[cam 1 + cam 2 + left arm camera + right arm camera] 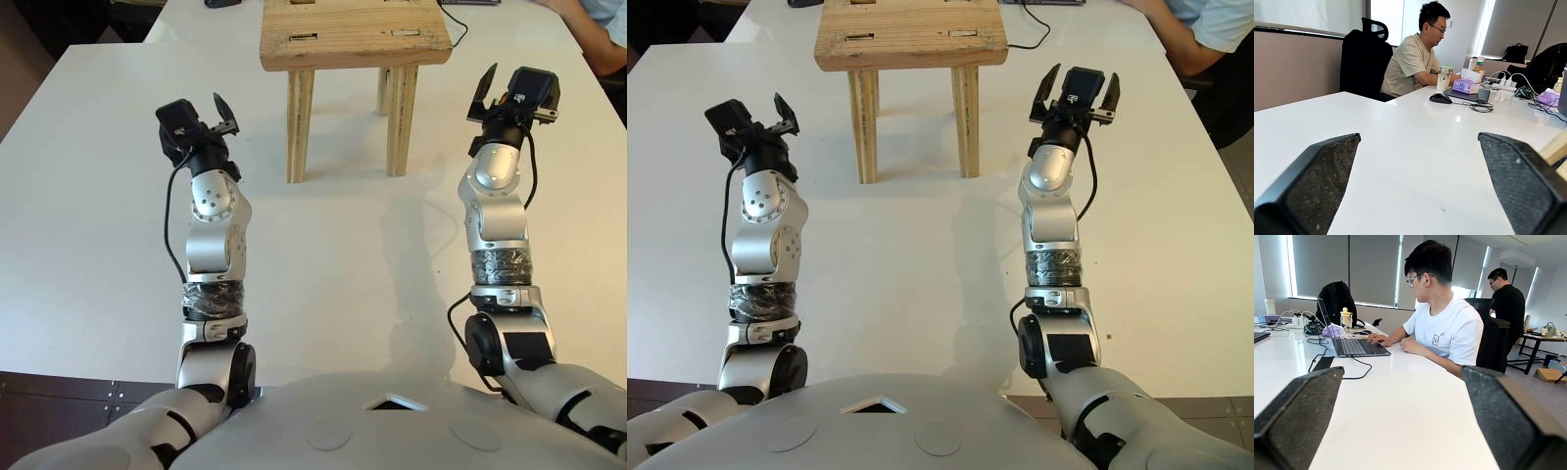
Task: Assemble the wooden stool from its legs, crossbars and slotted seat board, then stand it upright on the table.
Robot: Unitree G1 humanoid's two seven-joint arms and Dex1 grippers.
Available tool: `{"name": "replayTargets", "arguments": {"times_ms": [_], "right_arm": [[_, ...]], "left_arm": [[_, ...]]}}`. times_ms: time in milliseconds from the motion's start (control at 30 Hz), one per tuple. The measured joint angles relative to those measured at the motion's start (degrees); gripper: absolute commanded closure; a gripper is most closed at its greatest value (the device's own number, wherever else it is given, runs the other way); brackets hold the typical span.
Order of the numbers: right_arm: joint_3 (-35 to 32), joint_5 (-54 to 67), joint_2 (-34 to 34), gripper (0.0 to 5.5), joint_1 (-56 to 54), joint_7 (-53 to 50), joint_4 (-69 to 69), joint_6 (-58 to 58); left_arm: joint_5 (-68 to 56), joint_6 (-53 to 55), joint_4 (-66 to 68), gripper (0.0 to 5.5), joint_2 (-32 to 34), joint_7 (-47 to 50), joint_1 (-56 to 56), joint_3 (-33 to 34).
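The wooden stool stands upright on the white table, at the far middle, with its slotted seat board on top and its legs on the tabletop. My left gripper is held above the table, to the left of the stool and nearer than it, open and holding nothing. The left wrist view shows its two dark pads wide apart, with a bit of the stool's wood at the picture's edge. To the right of the stool my right gripper is open and holds nothing; its pads are spread.
Along the table's far edge lie a dark mouse, a purple tissue box, a cup, cables and a laptop. Bare tabletop stretches between my arms and in front of the stool.
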Motion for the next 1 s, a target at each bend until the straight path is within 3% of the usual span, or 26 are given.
{"name": "replayTargets", "arguments": {"times_ms": [667,1000], "right_arm": [[-0.3,-1.7,4.5,1.09,0.7,-1.1,4.9,-0.1],[-0.3,-3.0,7.7,1.09,0.0,-3.6,7.2,0.6]], "left_arm": [[2.6,-3.0,10.6,1.31,-2.9,-1.4,-5.3,2.8],[7.4,-1.2,19.2,1.31,1.2,2.6,-13.6,5.1]]}}
